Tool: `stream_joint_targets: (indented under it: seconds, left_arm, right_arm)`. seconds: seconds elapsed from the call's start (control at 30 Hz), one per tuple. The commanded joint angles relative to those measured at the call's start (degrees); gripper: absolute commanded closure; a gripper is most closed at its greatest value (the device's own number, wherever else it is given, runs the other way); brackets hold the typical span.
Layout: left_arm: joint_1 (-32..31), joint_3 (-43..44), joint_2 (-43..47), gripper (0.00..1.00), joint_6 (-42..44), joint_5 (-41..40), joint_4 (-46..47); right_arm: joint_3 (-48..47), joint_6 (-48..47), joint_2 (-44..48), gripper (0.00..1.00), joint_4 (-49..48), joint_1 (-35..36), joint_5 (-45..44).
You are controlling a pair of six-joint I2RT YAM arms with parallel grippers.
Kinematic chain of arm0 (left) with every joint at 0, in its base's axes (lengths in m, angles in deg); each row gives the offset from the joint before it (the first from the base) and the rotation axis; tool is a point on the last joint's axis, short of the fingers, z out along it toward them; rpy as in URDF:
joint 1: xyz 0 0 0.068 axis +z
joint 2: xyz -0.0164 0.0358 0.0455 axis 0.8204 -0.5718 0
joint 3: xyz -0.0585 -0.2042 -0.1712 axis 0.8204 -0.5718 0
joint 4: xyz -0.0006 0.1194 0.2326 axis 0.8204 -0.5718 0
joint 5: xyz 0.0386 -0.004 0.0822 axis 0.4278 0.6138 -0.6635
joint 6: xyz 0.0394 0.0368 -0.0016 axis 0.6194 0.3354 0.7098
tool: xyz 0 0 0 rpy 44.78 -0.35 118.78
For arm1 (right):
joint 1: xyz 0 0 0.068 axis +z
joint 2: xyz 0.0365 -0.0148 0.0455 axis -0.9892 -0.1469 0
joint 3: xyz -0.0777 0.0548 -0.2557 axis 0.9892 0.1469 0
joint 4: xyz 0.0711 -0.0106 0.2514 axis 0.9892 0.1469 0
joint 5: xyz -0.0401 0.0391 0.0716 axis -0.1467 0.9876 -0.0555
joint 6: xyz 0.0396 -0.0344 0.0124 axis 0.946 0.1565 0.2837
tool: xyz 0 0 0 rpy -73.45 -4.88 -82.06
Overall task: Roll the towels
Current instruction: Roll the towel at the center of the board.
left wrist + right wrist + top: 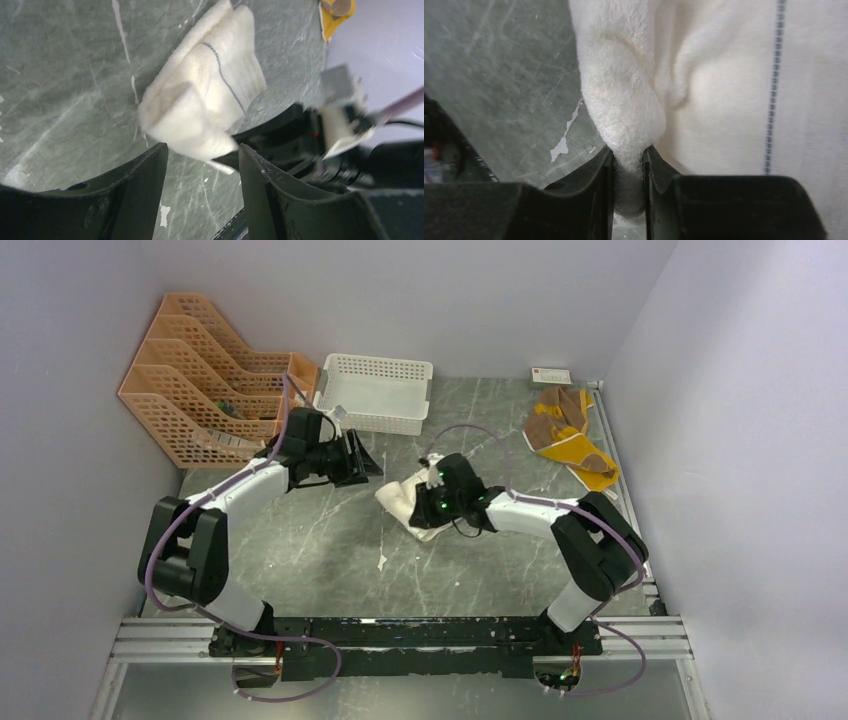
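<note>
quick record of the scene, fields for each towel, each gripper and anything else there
cream towel: bunched up, centre
brown-yellow towel: loose, far right, no gripper on it
left gripper: open, empty, short of cream towel
right gripper: shut on a fold of cream towel
other: white basket, orange file rack at the back

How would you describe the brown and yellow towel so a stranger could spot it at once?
Take the grey marbled table and look to its far right corner, by the wall. The brown towel with mustard-yellow patches lies there, crumpled and untouched. The other towel is cream-white, mid-table, pinched by the right gripper.
</note>
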Motion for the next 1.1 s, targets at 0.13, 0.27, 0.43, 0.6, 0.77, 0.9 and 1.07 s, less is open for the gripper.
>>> stream_joint_targets:
  seconds: [0.13,0.27,0.43,0.6,0.77,0.9,1.07]
  left_arm:
    - [-3.8,-1.9,-1.8,0.35,1.1,-2.3,0.5]
    - [-7.7,-1.3,-5.3,0.36,-0.4,-4.7,1.7]
    - [-8.9,-2.8,-8.8,0.36,-5.2,-4.3,7.8]
    - [-9.0,-2.2,-12.1,0.37,-6.0,-5.0,9.4]
    - [-9.0,-2.1,-14.2,0.39,-6.3,-5.4,10.5]
    - [-9.1,-2.7,-15.7,0.47,-6.7,-5.9,11.4]
    - [-9.8,-0.4,-18.1,0.56,-5.6,-7.6,8.3]
  right_arm:
    - [5.1,12.7,-2.1,0.79,-13.8,-12.8,26.3]
    - [6.5,18.0,-6.5,0.79,-19.8,-15.3,32.4]
    - [7.4,20.5,-8.9,0.76,-21.8,-15.4,33.5]
    - [7.2,20.6,-9.3,0.75,-21.5,-15.4,33.7]
    - [6.7,19.8,-10.1,0.74,-20.2,-15.4,34.0]
    - [4.6,15.6,-9.8,0.67,-14.4,-14.9,32.2]
    - [-5.4,-0.8,-7.0,0.55,8.3,-11.6,13.4]
